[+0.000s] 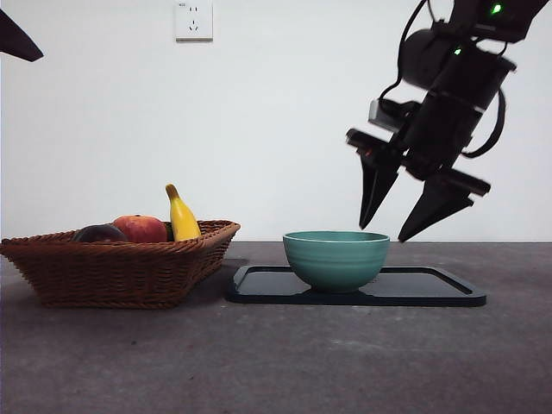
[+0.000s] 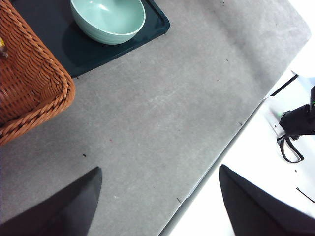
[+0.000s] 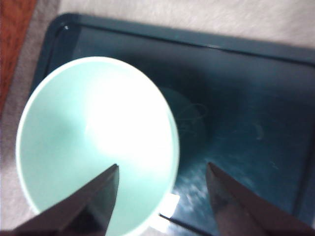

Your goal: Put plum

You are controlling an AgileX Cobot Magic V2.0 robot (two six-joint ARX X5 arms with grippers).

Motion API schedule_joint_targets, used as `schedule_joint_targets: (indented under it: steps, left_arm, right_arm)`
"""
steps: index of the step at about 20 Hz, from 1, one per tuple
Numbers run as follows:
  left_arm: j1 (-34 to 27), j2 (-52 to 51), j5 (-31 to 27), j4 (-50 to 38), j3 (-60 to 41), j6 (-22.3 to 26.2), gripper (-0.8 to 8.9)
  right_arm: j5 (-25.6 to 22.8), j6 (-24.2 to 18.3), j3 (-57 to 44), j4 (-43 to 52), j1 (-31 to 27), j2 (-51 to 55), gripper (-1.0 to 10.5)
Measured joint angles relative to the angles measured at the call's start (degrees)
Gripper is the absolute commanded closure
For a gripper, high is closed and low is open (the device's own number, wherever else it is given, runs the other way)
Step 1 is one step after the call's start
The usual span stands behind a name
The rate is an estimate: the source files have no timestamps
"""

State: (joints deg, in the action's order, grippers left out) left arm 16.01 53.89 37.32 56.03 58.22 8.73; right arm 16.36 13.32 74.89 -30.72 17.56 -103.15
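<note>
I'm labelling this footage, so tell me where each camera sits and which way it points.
Front view: low at table height, looking level across at the brown wicker basket, green ceramic bowl and black tray; the right gripper hangs open above the bowl.
Left wrist view: looks down at grey table; left gripper open.
Right wrist view: looks down into the bowl.
All three share bowl and tray.

Legible text, labels, brands, numbers: none recorded in any view. A white plastic wall socket plate [image 1: 193, 20], at the upper left of centre in the front view, carries a tiny dark marking at its upper left corner, too small to be read. A faint circular embossed mark is seen on the dark teal rectangular tray [image 3: 246, 113] in the right wrist view; its content cannot be made out.
</note>
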Motion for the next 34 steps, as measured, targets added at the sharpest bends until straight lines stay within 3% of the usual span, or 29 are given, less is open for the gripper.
schedule_joint_targets:
  steps: [7, 13, 20, 26, 30, 34]
  left_arm:
    - [0.0, 0.0, 0.0, 0.0, 0.0, 0.0, 4.40]
    - [0.0, 0.0, 0.0, 0.0, 0.0, 0.0, 4.40]
    - [0.0, 0.0, 0.0, 0.0, 0.0, 0.0, 4.40]
    - [0.0, 0.0, 0.0, 0.0, 0.0, 0.0, 4.40]
    - [0.0, 0.0, 0.0, 0.0, 0.0, 0.0, 4.40]
    - [0.0, 0.0, 0.0, 0.1, 0.0, 0.0, 4.40]
  right_arm:
    - [-4.3, 0.0, 0.0, 1.4, 1.1, -3.0, 7.9]
    - [-4.4, 0.0, 0.1, 2.6, 1.2, -3.1, 9.3]
    - [-4.4, 0.0, 0.2, 4.4, 1.2, -2.5, 9.3]
    - [-4.3, -0.1, 0.8, 1.6, 1.2, 9.6, 9.3]
    - [-0.2, -1.0, 0.8, -5.0, 1.4, 17.3, 9.3]
    - [-0.6, -3.1, 0.7, -13.1, 3.5, 24.3, 9.3]
